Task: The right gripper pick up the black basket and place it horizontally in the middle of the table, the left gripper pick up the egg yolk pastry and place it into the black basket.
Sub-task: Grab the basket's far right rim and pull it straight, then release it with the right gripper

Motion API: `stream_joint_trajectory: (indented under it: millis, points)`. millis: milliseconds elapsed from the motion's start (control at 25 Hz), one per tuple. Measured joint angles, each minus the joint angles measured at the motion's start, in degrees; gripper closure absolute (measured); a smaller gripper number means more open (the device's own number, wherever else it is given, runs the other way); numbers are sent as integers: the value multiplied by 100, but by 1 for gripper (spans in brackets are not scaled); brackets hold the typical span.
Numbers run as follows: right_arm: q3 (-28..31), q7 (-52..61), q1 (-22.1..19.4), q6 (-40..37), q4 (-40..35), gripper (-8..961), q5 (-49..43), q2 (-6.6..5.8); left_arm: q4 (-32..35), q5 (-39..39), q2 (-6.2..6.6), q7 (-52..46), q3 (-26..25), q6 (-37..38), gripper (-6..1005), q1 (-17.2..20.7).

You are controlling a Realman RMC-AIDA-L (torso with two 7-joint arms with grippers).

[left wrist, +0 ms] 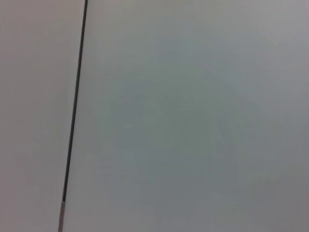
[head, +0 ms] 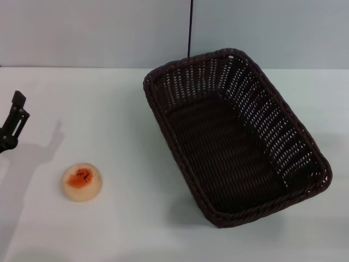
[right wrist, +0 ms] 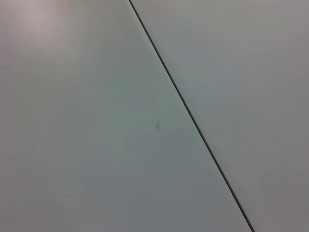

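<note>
In the head view the black basket [head: 235, 136] lies on the white table [head: 125, 109], right of centre, set at a slant with one corner towards the back wall; it is empty. The egg yolk pastry [head: 82, 182] sits on the table at the front left, pale cream with an orange-red spot on top. The left gripper [head: 13, 123] shows at the far left edge, above the table and behind the pastry, apart from it. The right gripper is out of view. Both wrist views show only a plain grey surface with a thin dark line.
A grey wall runs behind the table, with a thin dark vertical seam [head: 191, 27] above the basket. White table surface lies between the pastry and the basket and along the front edge.
</note>
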Motion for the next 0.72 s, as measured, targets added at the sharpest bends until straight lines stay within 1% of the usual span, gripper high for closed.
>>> stream_joint_trajectory:
  millis: [280,440,560,600,640,720]
  points:
    - [-4,-10,-10,31,-21,221,-23,-8,-5,-14,7,0,-88,18,165,5]
    - [-8,59,-64,54,-233,227,-450,-42,-7,-18,-1,0,-132,-14,168,-14]
    - [-9,455,-140,205,-715,231,-1019,-57,-6,-19,-2,0,-154,-36,171,-35]
    - [-8,1120,-196,493,-1321,233,-1584,-57,-7,-18,-3,1,-157,-42,172,-38]
    - [-8,1120,-196,493,-1321,234,-1584,-57,-6,-19,-3,1,-161,-59,173,-43]
    - [-3,2032,-240,781,-2089,237,-2229,-59,-3,-19,-4,2,-164,-112,174,-52]
